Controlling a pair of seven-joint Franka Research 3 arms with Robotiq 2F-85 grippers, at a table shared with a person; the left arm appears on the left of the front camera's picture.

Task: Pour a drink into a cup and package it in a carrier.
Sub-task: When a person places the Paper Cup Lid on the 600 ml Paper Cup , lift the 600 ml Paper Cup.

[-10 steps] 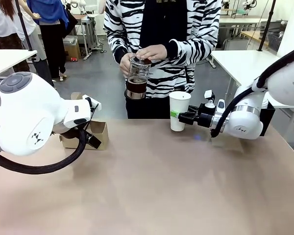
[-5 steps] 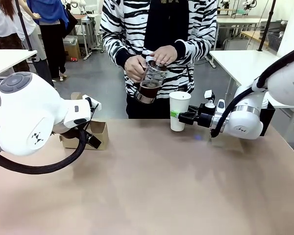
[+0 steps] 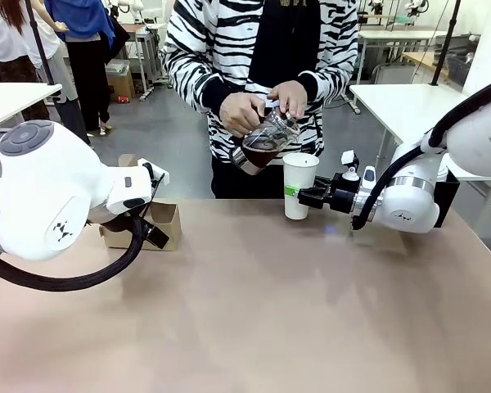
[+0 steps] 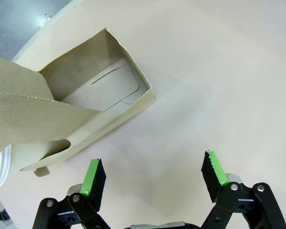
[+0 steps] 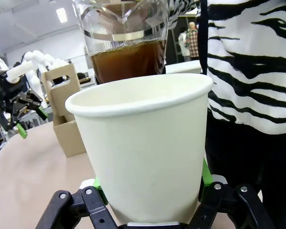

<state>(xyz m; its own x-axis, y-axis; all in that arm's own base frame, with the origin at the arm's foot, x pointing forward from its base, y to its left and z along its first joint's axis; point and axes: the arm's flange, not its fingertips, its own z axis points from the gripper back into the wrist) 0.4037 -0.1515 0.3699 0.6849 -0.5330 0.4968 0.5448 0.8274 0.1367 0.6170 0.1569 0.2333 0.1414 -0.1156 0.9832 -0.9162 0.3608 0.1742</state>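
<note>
Jaws on our right gripper [image 3: 303, 195] are clamped on the cup [image 3: 299, 182], low on its wall, with a green pad on either side. The cup stands upright on the table [image 3: 270, 311] near the far edge, just in front of the person. Jaws on our left gripper [image 4: 152, 177] stand wide apart with nothing between them. That gripper hovers over bare table just beside the carrier [image 4: 93, 102], whose near slot lies open and empty.

The person holds a glass jug [image 3: 262, 149] tipped toward the cup, one hand [image 3: 244, 113] at its side and the other on its lid, with the spout just above the rim. The drink [image 5: 126, 62] sits amber-brown in the jug. We see no stream, and we cannot see into the cup.

We judge the pouring step to be in hand and only at its start; packaging is not yet begun. For now our part is to hold the cup steady and upright under the spout. The next move calls for a level lift of the filled cup, a slow carry across the table to the carrier, and a straight descent into the open slot. Our left gripper is placed to brace the carrier.
</note>
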